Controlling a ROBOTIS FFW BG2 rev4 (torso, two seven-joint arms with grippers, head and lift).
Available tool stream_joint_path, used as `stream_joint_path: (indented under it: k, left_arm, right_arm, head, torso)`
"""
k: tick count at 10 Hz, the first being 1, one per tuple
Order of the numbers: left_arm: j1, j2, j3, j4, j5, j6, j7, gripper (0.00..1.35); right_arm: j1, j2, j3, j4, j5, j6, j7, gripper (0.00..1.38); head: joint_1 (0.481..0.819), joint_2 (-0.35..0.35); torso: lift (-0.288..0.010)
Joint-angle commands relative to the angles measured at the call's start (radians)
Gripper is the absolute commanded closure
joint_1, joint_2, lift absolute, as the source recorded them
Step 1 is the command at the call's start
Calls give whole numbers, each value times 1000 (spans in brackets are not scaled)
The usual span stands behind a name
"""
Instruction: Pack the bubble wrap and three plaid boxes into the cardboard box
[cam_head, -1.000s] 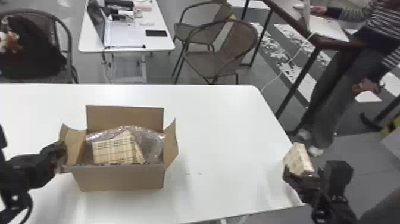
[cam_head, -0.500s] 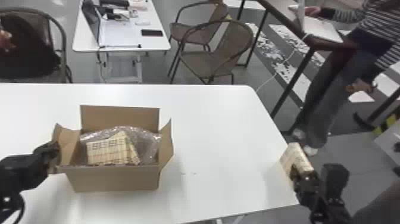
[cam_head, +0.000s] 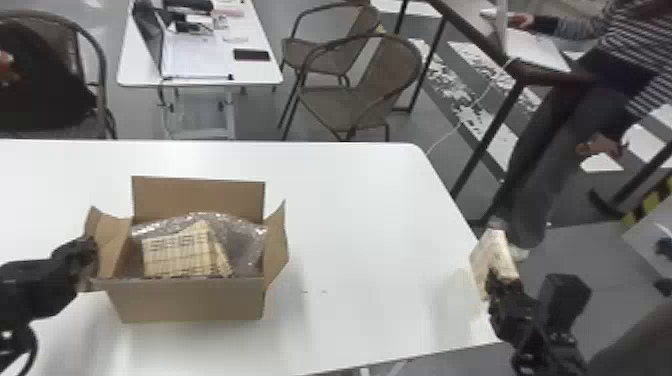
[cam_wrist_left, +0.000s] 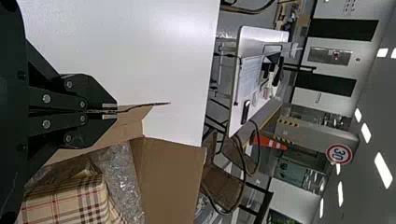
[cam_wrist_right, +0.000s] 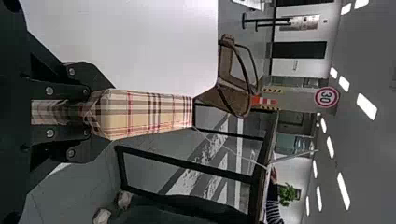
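Note:
The open cardboard box (cam_head: 190, 300) stands on the left half of the table, holding bubble wrap (cam_head: 245, 240) and plaid boxes (cam_head: 177, 250) lying on it. At its left flap is my left gripper (cam_head: 90, 255). In the left wrist view my left gripper (cam_wrist_left: 109, 111) is shut on the flap (cam_wrist_left: 135, 114), seen edge-on. By the table's right edge my right gripper (cam_head: 500, 285) holds another plaid box (cam_head: 492, 255). The right wrist view shows my right gripper (cam_wrist_right: 88, 112) shut on this plaid box (cam_wrist_right: 149, 112), which extends out past the fingertips.
The white table (cam_head: 360, 215) ends on the right just beside the held plaid box. Behind it are chairs (cam_head: 360, 90) and a second table (cam_head: 200, 65) with a laptop. A person stands beyond the right edge.
The right gripper has moved slightly with its plaid box, whose tilt looks changed. The whole head view has shifted slightly. The left gripper stays at the flap.

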Motion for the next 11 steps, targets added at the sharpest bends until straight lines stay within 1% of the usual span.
stream_joint_path:
  k: [1, 2, 3, 4, 5, 6, 7, 8, 9, 10, 11]
  left_arm:
    - [0, -4, 1, 0, -3, 0, 0, 1216]
    - [0, -4, 1, 0, -6, 0, 0, 1216]
    - [-2, -4, -1, 1, -7, 0, 2, 1216]
    - [-5, -4, -2, 1, -9, 0, 0, 1216]
    - [-6, -4, -4, 3, -10, 0, 0, 1216]
    - [-9, -4, -8, 6, -13, 0, 2, 1216]
    - [-14, -4, -11, 9, -15, 0, 2, 1216]
    - [-15, -4, -14, 11, -18, 2, 3, 1216]
    - [-18, -4, -19, 12, -19, 2, 3, 1216]
    - [-23, -4, -24, 17, -22, 2, 5, 1216]
    - [-28, -4, -28, 20, -27, 2, 5, 1216]
  right_arm:
    - [6, -2, 65, -96, -94, 12, 17, 1007]
    - [-19, -19, 121, -166, -145, 60, 45, 1007]
    - [-65, -51, 180, -225, -223, 119, 74, 1007]
    - [-117, -88, 236, -281, -275, 176, 83, 1007]
    - [-175, -114, 277, -314, -344, 231, 88, 1009]
    - [-239, -127, 315, -317, -422, 288, 91, 1007]
    - [-301, -127, 354, -315, -461, 351, 105, 1007]
    - [-368, -127, 394, -298, -487, 420, 125, 1007]
    - [-437, -127, 444, -243, -562, 491, 146, 1007]
    - [-503, -127, 501, -186, -622, 540, 189, 1007]
    - [-542, -127, 550, -179, -635, 570, 192, 1007]
  head:
    - [695, -224]
    - [695, -183]
    - [695, -155]
    - [695, -97]
    - [695, -44]
    - [695, 0]
    - [695, 37]
    - [695, 56]
    - [695, 88]
    - [695, 123]
    - [695, 167]
  torso:
    - [-92]
    - [-92]
    - [-92]
    - [-92]
    - [-92]
    - [-92]
    - [-92]
    - [-92]
    - [-92]
    - [-92]
    - [-92]
